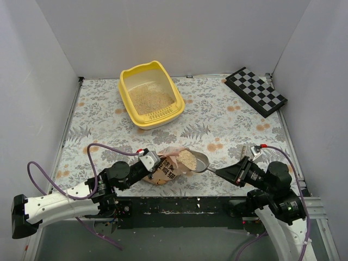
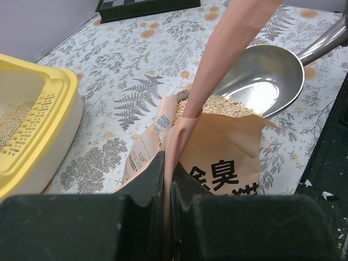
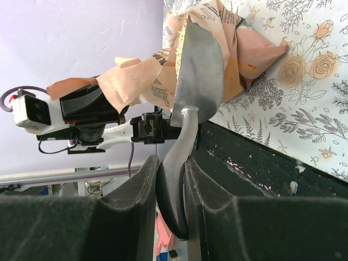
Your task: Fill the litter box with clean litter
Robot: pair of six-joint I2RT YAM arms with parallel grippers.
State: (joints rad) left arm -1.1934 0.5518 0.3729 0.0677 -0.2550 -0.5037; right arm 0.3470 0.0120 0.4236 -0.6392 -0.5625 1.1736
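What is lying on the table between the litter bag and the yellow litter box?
Nothing: only bare floral table cover separates the bag and the litter box, clearest in the top external view; the left wrist view agrees.

Around me, plain white panel walls (image 1: 179, 32) box in a flat, grey-and-orange floral-print tabletop (image 1: 217, 130), evenly lit.

Checkered board (image 1: 256, 91) far right; silver scoop (image 1: 200, 160) at crinkled bag (image 1: 163, 173) mouth
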